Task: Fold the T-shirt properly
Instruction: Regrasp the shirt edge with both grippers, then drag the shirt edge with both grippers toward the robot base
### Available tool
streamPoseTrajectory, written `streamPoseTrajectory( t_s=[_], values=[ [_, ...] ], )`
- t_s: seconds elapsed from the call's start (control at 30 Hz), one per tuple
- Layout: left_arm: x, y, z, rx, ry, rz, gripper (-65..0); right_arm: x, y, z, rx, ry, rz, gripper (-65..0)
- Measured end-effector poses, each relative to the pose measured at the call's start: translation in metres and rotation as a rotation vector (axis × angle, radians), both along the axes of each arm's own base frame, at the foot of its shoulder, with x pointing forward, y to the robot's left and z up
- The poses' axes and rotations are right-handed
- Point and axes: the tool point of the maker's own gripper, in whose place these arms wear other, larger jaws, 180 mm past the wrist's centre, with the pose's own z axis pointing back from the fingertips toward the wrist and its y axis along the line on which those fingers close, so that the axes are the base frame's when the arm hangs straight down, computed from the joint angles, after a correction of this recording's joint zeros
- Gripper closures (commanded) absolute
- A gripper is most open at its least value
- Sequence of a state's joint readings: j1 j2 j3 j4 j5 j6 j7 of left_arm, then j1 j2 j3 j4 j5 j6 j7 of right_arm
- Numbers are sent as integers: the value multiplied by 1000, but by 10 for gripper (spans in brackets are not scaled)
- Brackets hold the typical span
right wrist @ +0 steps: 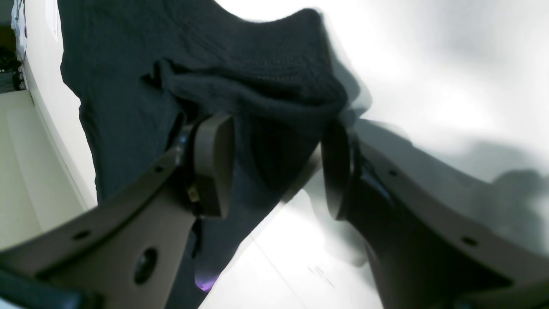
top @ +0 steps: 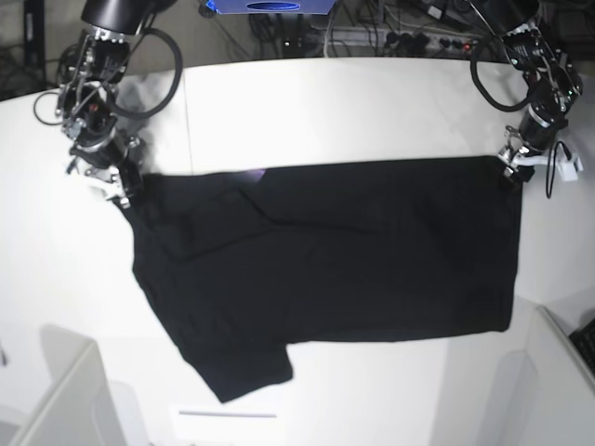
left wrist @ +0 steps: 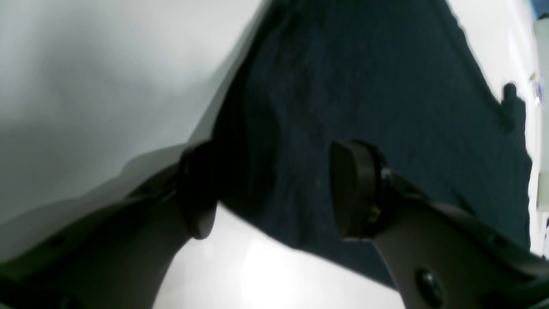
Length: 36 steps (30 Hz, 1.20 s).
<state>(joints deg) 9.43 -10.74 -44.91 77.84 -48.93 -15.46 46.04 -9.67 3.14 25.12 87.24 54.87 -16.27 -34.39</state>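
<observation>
The black T-shirt (top: 335, 251) lies spread sideways on the white table (top: 353, 102), one sleeve pointing to the front left. A small purple patch of print (right wrist: 206, 281) peeks out at its edge. My left gripper (top: 509, 175) stands at the shirt's far right corner. In the left wrist view it (left wrist: 274, 191) is open, its jaws wide apart astride the shirt's edge (left wrist: 364, 86). At the far left corner is my right gripper (top: 121, 190). The right wrist view shows it (right wrist: 276, 169) open too, with a bunched fold of cloth (right wrist: 257, 90) just beyond its fingertips.
Cables and a power strip (top: 418, 37) run behind the table's back edge. White box-like panels stand at the front left (top: 56, 400) and front right (top: 562, 372).
</observation>
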Motion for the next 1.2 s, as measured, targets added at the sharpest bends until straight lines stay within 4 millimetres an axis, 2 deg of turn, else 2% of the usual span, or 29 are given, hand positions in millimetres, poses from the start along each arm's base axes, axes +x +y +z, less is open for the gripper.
streamPoseTrajectory(
  t_s=[0.53,0.57,0.63,0.7,0.8,0.9,1.2],
  values=[
    [8,1,0,-15,-17,14,-385,7,0,3,0,-7,0,-293],
    [8,1,0,-15,-17,14,-374,7,0,3,0,-7,0,-293],
    [8,1,-1,-15,-12,16,-299,6,0,0,4,0,-1,-291],
    [6,1,-3,-12,2,11,-179,6,0,-2,9,-2,-3,-284],
    [2,0,-7,-17,20,11,-16,6,0,-4,8,0,-5,-182],
    [2,-1,-8,-20,22,9,0,5,3,-5,-2,-9,33,0],
    [-1,-2,-8,-18,29,1,0,-3,-10,-5,3,-14,-1,0]
  ],
)
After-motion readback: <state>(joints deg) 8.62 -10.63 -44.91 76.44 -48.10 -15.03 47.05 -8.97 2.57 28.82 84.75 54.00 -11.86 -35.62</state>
